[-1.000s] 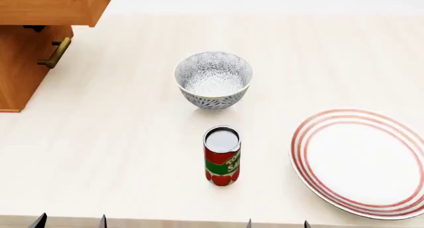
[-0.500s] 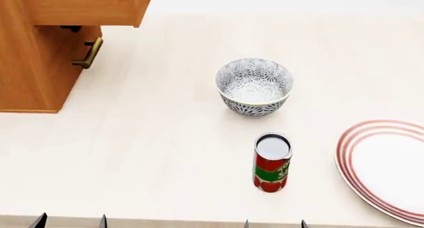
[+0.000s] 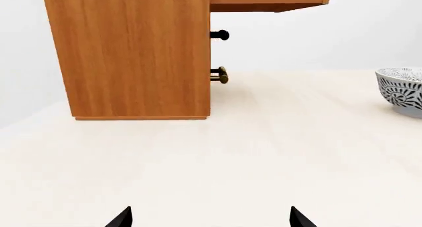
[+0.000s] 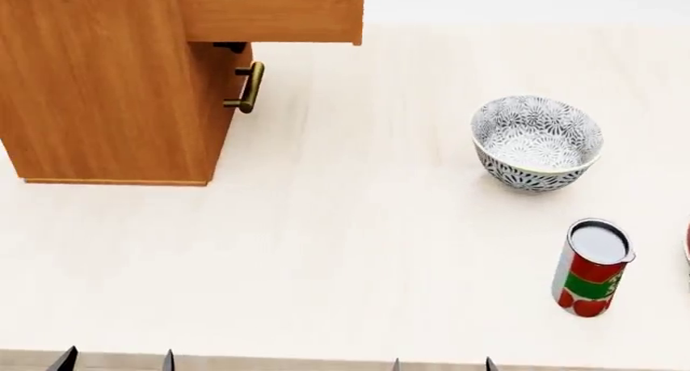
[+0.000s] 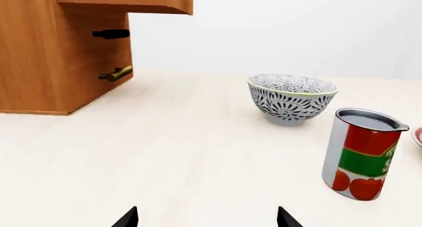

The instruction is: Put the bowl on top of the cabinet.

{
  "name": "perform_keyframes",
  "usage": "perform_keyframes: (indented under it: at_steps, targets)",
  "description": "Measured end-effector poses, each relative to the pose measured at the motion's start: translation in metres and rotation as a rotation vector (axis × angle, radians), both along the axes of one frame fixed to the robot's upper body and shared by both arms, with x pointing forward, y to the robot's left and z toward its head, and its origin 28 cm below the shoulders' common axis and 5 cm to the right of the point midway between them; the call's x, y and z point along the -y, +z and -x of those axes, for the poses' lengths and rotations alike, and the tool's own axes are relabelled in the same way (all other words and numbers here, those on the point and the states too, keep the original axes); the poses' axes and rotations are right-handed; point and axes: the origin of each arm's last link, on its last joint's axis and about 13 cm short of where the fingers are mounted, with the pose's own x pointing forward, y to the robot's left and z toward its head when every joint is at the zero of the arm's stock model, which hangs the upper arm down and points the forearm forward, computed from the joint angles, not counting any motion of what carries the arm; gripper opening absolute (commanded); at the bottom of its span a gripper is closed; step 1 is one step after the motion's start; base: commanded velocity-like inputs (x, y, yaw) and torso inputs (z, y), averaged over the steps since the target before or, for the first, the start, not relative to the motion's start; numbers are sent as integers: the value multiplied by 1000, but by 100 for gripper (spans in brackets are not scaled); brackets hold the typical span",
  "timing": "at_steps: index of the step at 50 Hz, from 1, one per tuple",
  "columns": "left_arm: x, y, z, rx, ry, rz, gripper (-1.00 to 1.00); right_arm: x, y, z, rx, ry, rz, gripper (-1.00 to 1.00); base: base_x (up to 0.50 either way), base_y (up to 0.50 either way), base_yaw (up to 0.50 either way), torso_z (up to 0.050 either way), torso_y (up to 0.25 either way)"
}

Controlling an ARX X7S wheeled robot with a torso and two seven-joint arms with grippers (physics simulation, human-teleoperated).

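Both hands hung low over the worktop (image 4: 323, 266), fingers spread and empty — left hand (image 3: 209, 218), right hand (image 5: 206, 218). The bowl (image 4: 536, 143) sat upright ahead of the right hand, beside a tomato can (image 4: 590, 267) — the cabinet (image 4: 119, 80) stood ahead of the left hand.

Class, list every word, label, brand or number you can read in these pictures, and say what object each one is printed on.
Tomato can: the label shows pictured tomatoes and pale lettering on a green band, too small and cut off by the can's curve to read in any view.
Bowl: pattern only, no text.
Cabinet: bare wood, no text.
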Motion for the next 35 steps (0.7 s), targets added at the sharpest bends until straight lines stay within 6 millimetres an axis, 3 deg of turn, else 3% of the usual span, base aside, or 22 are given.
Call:
perform_keyframes:
  at_steps: [25,35]
  targets:
    - [0,0,0,-6,-6,-7,100,0,0,0,3,8,4,100,0,500,0,0,0]
    - [0,0,0,-7,-5,-10,100,0,0,0,-1,-5,-13,100,0,34,0,0,0]
